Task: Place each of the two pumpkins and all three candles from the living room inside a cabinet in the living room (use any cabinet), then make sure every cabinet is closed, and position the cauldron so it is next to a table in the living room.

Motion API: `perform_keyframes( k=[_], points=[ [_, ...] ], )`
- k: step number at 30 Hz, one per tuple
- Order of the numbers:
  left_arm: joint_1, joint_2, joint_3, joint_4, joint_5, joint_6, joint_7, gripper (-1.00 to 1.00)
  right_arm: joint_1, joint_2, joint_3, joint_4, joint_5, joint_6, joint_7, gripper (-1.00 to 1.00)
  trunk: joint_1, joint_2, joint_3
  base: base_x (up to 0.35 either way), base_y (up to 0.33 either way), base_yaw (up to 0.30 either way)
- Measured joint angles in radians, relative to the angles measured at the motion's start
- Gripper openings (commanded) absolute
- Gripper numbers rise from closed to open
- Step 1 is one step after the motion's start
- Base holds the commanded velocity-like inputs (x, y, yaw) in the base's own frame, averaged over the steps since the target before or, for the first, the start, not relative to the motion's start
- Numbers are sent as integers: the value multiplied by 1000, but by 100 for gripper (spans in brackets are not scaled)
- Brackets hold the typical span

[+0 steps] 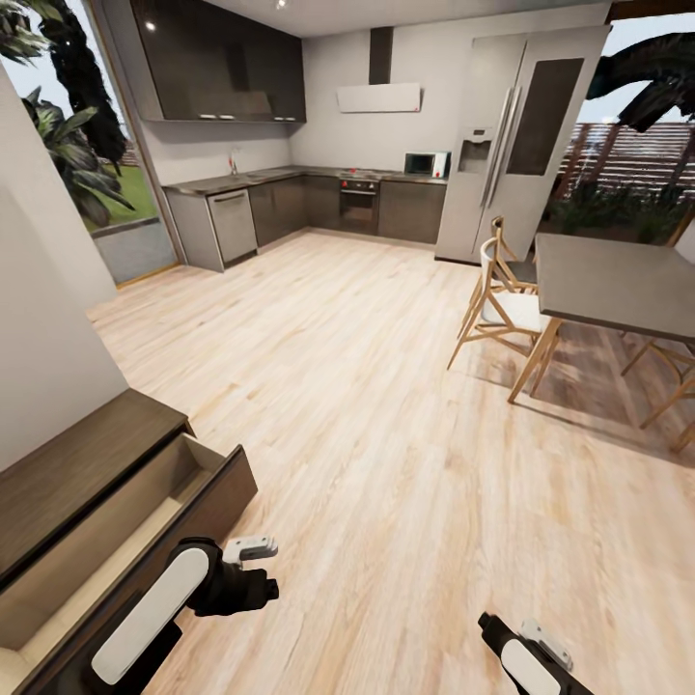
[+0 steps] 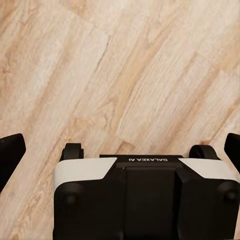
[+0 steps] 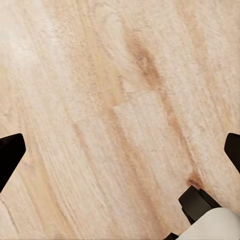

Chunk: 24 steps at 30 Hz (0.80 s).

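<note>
Cabinet [image 1: 92, 512] sits at the lower left of the head view, just beside the left arm, its drawer [image 1: 125, 541] pulled out and pale inside; no pumpkin or candle can be made out in the part that shows, and the drawer's near end is cut off by the frame edge and partly covered by the arm.

Left tool [image 2: 120, 150] has its fingers spread wide, the dark tips at the two edges of the left wrist view with only floor [image 2: 125, 75] between them, so it grasps nothing. In the head view the same tool [image 1: 253, 569] hangs low over the planks, close to the drawer front. Right tool [image 3: 120, 150] is likewise released, its tips wide apart over bare wood; in the head view [image 1: 526, 647] it is half cut off at the bottom edge.

Both arms are held low and tucked, which I judge suits travelling rather than reaching. The open drawer suggests the cabinet stands ready to take things, and by the task it must yet be closed.

Further out, a dining table [image 1: 618, 285] with chairs [image 1: 502, 309] stands to the right, well apart from the cabinet; its far side runs out of frame. Beyond lies a kitchen [image 1: 319, 198] with a fridge [image 1: 512, 135]. Pumpkins, candles and cauldron are not to be made out anywhere here.
</note>
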Motion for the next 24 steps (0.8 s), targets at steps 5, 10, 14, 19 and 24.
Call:
perform_keyframes(
  k=[5, 10, 14, 19, 24],
  points=[
    [0, 0, 0, 0, 0, 0, 0, 100, 0, 0, 0, 0, -5, 0, 0, 100, 0, 0, 8, 0, 0, 0],
    [0, 0, 0, 0, 0, 0, 0, 100, 0, -1, 0, 0, -18, 0, 0, 100, 0, 0, 17, 0, 0, 0],
    [0, 0, 0, 0, 0, 0, 0, 100, 0, -1, 0, 0, -20, 0, 0, 100, 0, 0, 23, 0, 0, 0],
    [0, 0, 0, 0, 0, 0, 0, 100, 0, -2, 0, 0, -20, 0, 0, 100, 0, 0, 32, 0, 0, 0],
    [0, 0, 0, 0, 0, 0, -1, 100, 0, -2, 0, 0, -20, 0, 0, 100, 0, 0, 40, 0, 0, 0]
  ],
)
